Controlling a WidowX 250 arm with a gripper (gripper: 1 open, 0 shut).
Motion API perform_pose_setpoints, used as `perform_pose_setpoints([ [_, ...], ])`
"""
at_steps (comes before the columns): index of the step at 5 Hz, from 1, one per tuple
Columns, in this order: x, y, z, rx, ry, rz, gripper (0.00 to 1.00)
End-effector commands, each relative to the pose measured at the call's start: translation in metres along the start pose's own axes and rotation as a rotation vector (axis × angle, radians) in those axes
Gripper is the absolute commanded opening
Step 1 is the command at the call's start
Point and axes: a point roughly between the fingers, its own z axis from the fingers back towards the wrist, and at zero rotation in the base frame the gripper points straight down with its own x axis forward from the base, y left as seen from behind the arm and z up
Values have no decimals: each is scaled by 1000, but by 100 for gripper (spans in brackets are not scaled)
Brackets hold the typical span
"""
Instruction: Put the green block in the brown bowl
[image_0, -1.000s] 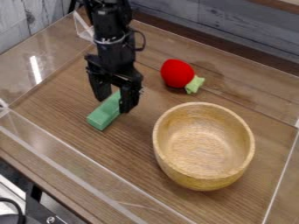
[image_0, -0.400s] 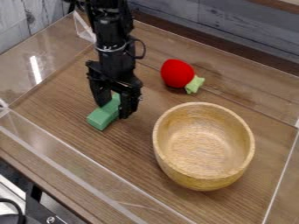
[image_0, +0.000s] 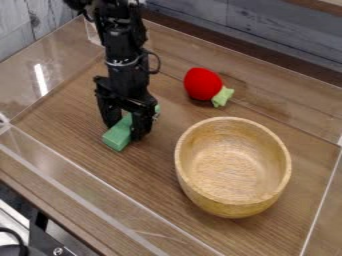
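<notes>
The open claw (image_0: 123, 121) has sunk lower, jaws now straddling the green block (image_0: 120, 134); brown bowl (image_0: 234, 165) waits to its right.

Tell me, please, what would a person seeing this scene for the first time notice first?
The large brown bowl stands empty at the lower right of the wooden table. Left of it, the black gripper points straight down with its jaws open on either side of the green block. Behind the bowl lies a red toy strawberry with a small pale-green leafy top.
</notes>
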Motion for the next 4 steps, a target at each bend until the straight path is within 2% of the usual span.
perform_pose_setpoints([
  [1,5,4,11,14,-36,3,0],
  [4,7,-3,29,4,-28,47,0],
])
